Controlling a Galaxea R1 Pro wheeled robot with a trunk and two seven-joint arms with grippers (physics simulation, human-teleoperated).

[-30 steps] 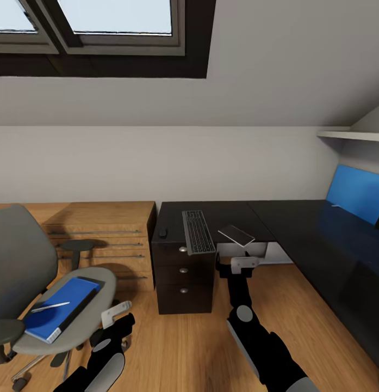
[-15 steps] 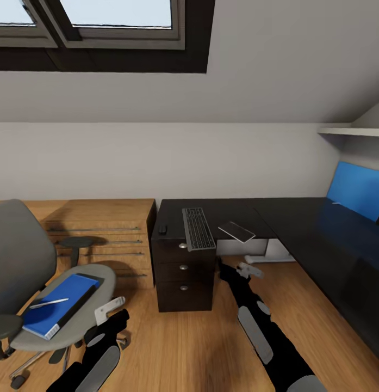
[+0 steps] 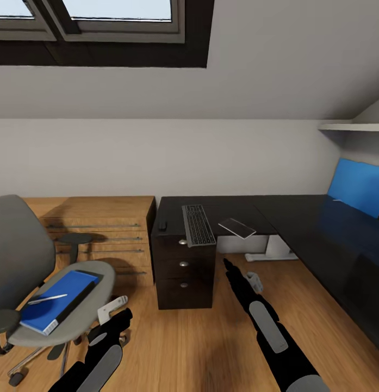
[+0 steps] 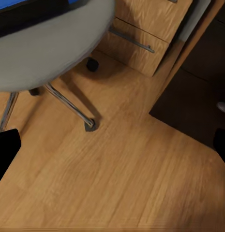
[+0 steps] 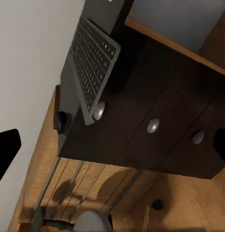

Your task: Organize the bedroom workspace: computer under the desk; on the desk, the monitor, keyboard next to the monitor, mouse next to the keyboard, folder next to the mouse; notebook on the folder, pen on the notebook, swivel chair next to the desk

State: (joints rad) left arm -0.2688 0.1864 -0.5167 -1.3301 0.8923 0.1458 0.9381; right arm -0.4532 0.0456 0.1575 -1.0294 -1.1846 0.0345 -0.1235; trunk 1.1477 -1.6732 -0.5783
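Glossy black desk (image 3: 298, 218) bears slim ridged keyboard (image 3: 198, 225).

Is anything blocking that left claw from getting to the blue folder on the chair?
Nothing visible does. The left gripper hangs beside the swivel chair seat's edge, and the folder lies open to reach on the seat, carrying only the pen.

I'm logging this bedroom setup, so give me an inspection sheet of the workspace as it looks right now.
Surface: black desk, keyboard overhanging its front edge.
Job's things: mouse left of keyboard; notebook on its right; folder with pen on swivel chair seat.
Clutter: nothing seen.
Grippers: left gripper near chair seat; right gripper low before the drawer unit; jaw states unclear.
Cables: nothing seen.
Surroundings: wooden drawer chest, skylight, wood floor.
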